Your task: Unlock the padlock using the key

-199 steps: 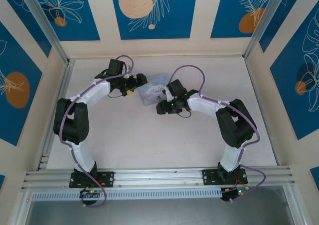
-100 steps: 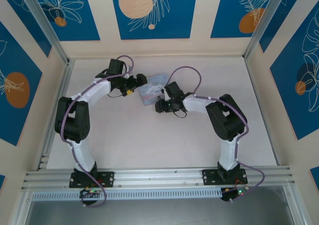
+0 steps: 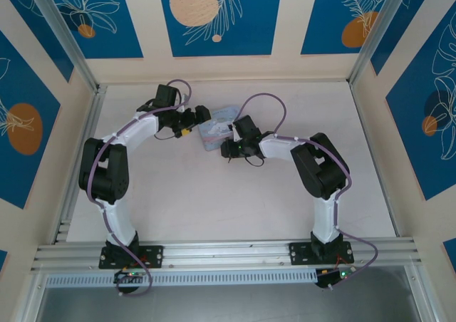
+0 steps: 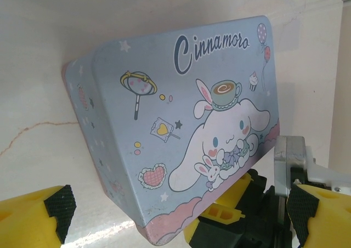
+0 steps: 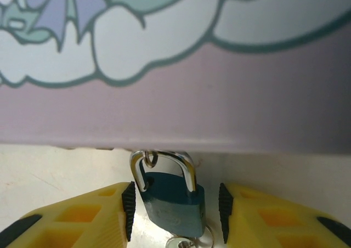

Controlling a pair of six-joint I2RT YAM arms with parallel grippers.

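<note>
The padlock (image 5: 173,201), dark teal with a silver shackle, hangs from a ring at the lower edge of the pale blue cartoon tin (image 5: 175,67). The key (image 5: 184,242) shows as a silvery head on a ring just under the padlock body. My right gripper (image 5: 174,209) straddles the padlock; its left pad is almost at the shackle and a gap shows on the right, so it is open. In the top view the right gripper (image 3: 226,148) sits at the tin's near corner. My left gripper (image 4: 178,209) is wide open in front of the tin (image 4: 181,122).
The tin (image 3: 217,127) lies mid-table toward the back, between both grippers, with the left gripper (image 3: 192,126) at its left side. Cage posts and patterned walls ring the white table (image 3: 214,201). Both yellow right fingers show under the tin's edge.
The right arm has pushed left and forward toward the tin. Its jaws have narrowed around the padlock. The left arm has stayed still.
</note>
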